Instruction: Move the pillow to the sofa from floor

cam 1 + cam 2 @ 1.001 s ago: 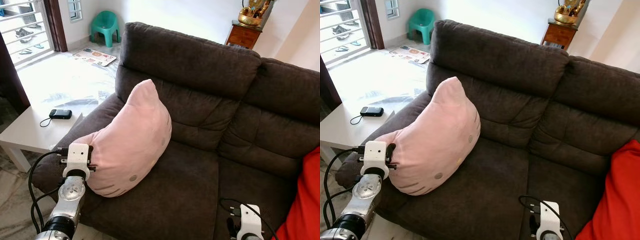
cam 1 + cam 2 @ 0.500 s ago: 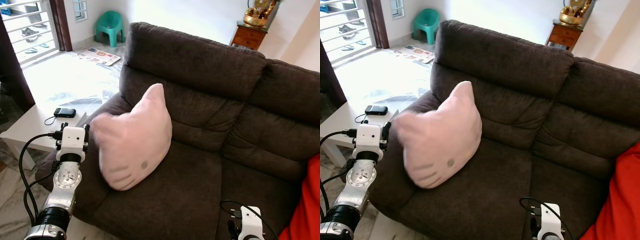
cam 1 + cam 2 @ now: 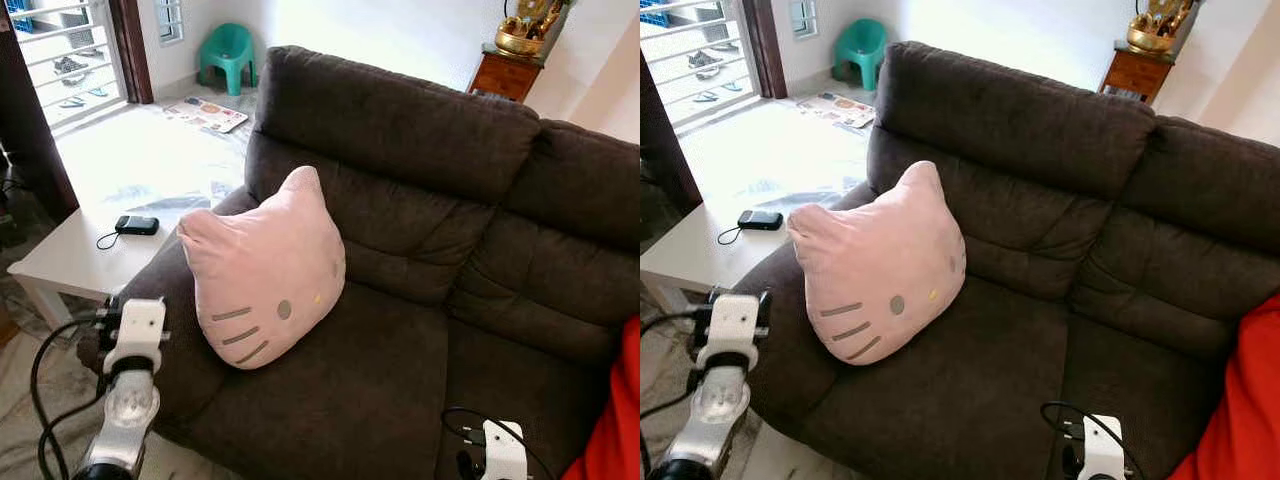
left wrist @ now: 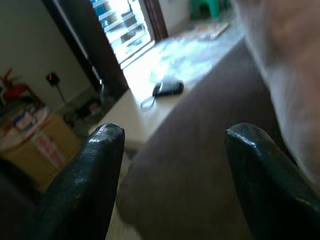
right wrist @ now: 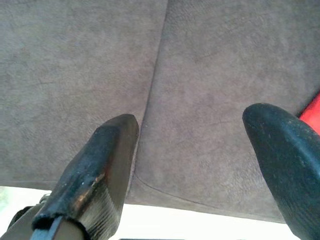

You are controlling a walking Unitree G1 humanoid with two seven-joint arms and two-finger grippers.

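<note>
Now your left gripper (image 4: 170,145) stands wide apart, its two black fingers (image 4: 90,175) spread with nothing between them; through the gap you see the brown sofa (image 3: 420,200) arm and, beyond it, the white side table (image 3: 70,260) with a small black device (image 3: 135,225) lying on it. It holds nothing and sits low beside the sofa's left arm, apart from the pillow (image 3: 268,270). That pink cat-face pillow rests on the left seat cushion, leaning upright against the backrest and the inner side of the armrest, face turned outward. Your right gripper (image 5: 200,145) is likewise spread wide and empty, hovering over the seam between the two seat cushions, with a red cushion (image 3: 1240,400) at the sofa's right end just beside it.
</note>
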